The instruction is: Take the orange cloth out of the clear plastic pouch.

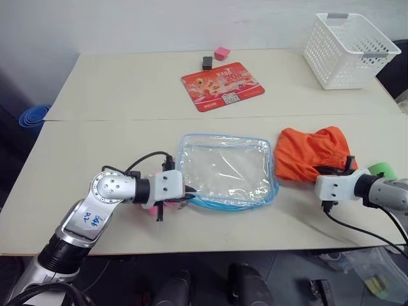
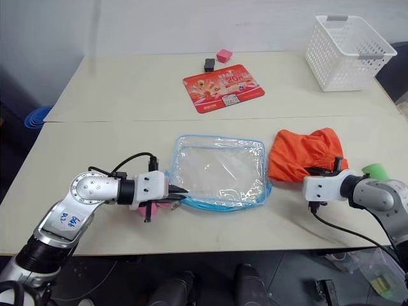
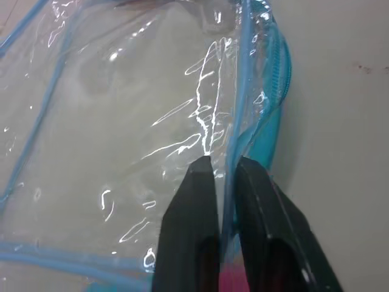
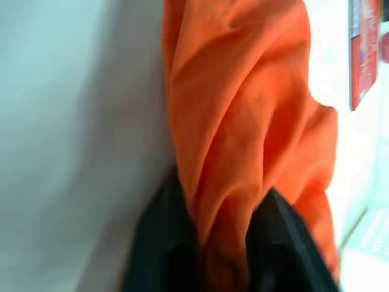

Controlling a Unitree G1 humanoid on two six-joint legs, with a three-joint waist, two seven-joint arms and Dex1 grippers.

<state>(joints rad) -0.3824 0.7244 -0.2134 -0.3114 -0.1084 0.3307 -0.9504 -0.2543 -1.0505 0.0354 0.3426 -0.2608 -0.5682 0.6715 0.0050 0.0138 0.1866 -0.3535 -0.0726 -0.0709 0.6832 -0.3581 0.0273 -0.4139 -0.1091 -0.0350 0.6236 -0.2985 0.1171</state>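
Two grippers work the table: the right gripper (image 4: 222, 243) pinches a fold of the wrinkled orange cloth (image 1: 311, 153), lying outside and just right of the flat clear plastic pouch (image 1: 224, 167). Left gripper (image 3: 226, 176), nearly closed, straddles the pouch's blue zipper edge, as the wrist view reveals.

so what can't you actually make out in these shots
- Print on the red card: too small in the head views.
- Small dark item beside the pink block: too small to identify.
- Green object: mostly behind the right arm.
- Right tool's fingertips: buried in the orange cloth, right wrist view.
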